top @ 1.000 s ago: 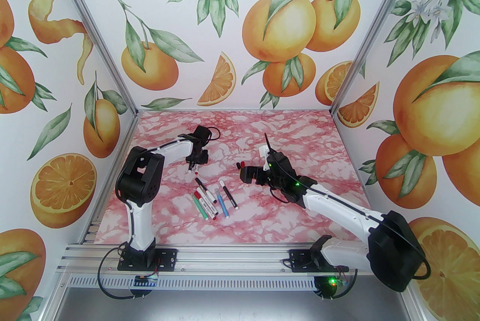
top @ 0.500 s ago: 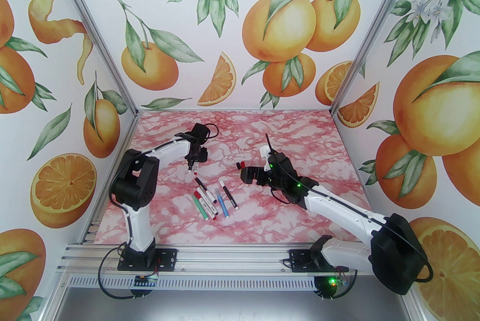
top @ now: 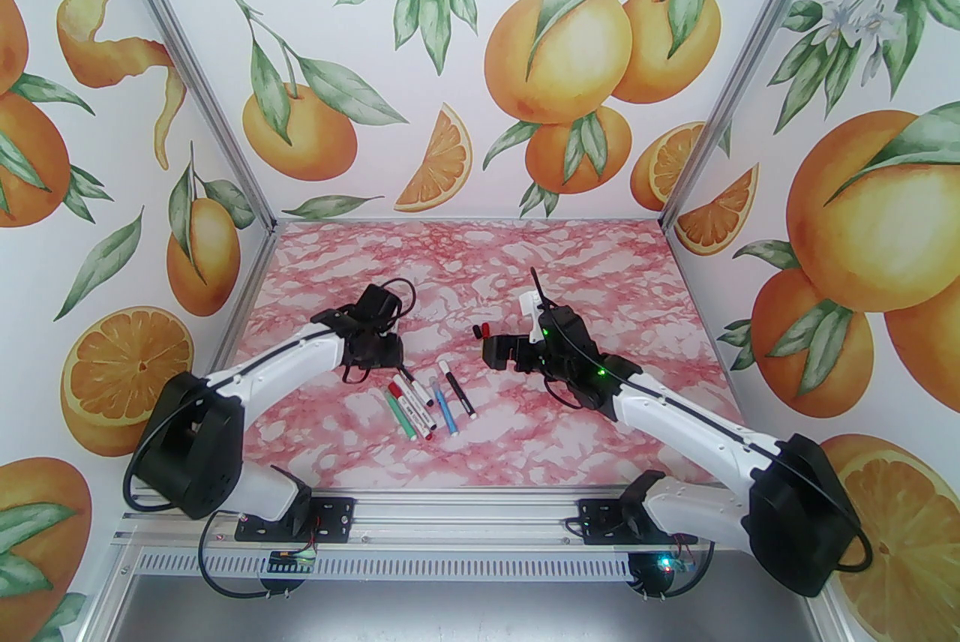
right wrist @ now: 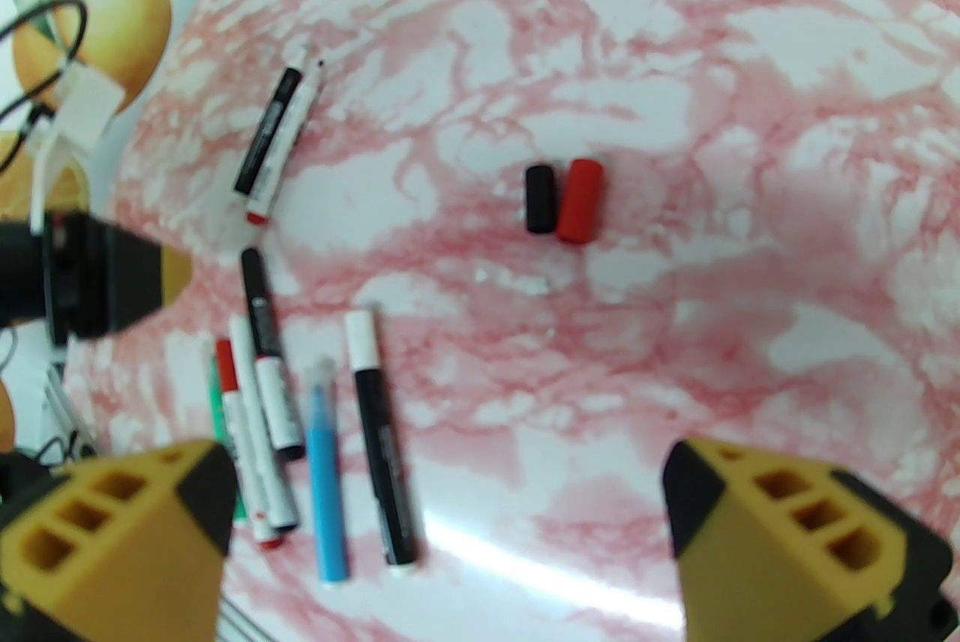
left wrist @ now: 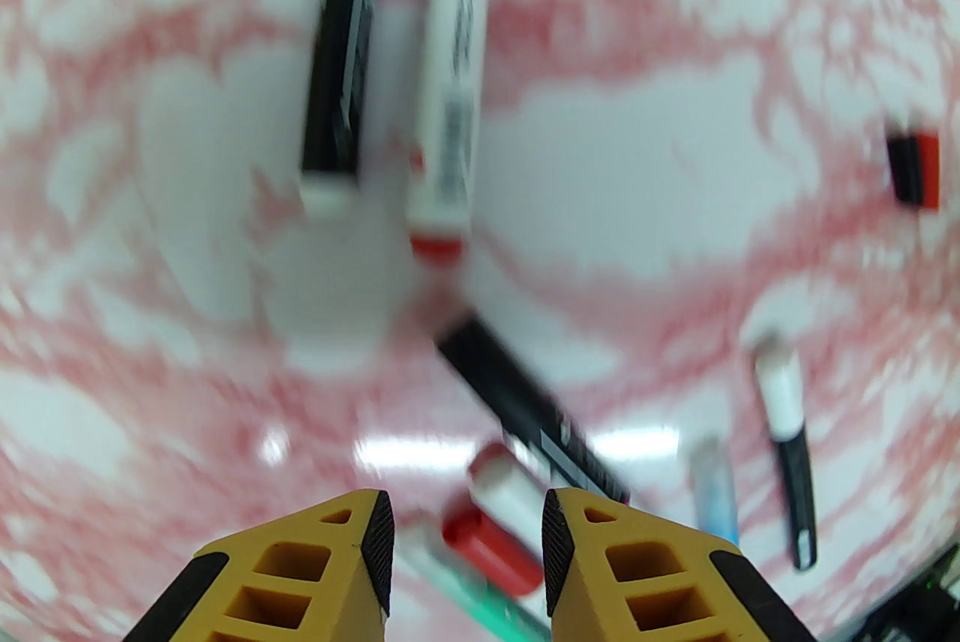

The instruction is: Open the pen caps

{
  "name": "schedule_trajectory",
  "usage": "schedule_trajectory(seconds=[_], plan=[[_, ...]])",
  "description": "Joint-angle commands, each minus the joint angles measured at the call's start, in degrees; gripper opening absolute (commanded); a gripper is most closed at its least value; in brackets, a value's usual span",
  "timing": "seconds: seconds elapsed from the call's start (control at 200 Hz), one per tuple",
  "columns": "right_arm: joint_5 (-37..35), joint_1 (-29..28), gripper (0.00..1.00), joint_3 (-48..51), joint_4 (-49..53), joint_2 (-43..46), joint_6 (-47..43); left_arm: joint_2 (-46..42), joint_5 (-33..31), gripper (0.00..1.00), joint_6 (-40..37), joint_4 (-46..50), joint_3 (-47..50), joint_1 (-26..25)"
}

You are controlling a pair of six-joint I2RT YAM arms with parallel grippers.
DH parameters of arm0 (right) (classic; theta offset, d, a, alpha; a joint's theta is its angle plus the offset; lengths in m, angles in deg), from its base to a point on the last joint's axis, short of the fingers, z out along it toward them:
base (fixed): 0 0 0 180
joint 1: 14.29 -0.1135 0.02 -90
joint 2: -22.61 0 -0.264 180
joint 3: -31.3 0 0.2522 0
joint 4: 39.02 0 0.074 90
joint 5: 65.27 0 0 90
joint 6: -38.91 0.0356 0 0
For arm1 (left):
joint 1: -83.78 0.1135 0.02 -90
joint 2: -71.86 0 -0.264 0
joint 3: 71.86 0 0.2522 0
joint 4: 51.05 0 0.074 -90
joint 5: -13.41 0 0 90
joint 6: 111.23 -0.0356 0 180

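Left gripper [left wrist: 466, 553], part-open and empty, hovers over a red-capped pen [left wrist: 491, 545] (next: pinch it); right gripper [right wrist: 451, 496] gapes, empty.

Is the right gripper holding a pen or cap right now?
No, the right gripper stands wide open with nothing between its fingers.

Top view: bright, flat light from above. I get only soft, faint shadows under both arms on the table [top: 525, 264].

Left wrist view: heavy smear. The pens [left wrist: 457, 61] are fuzzy and their print is unreadable. A white glare streak crosses the near surface.

Right wrist view: sharper mid-frame, the pen caps [right wrist: 564, 200] fairly clean. There is a glare band low down, and the table edge bows hard at the left.
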Motion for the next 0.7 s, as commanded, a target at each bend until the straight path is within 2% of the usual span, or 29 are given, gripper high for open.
schedule_trajectory(seconds=[0.0,0.295,0.696], plan=[[1.90,-0.33,1.00,0.30,-2.07,-0.42,-0.48,-3.49,4.70,0.40,6.04,-1.38,3.93,-1.34],[1.80,-0.30,1.00,2.64,-4.24,0.21,0.83,-3.81,4.62,0.37,10.52,-0.81,8.29,-6.29],[1.28,-0.34,1.00,5.51,-5.80,2.43,2.49,-2.98,3.59,0.32,11.40,-0.07,9.50,-7.95]])
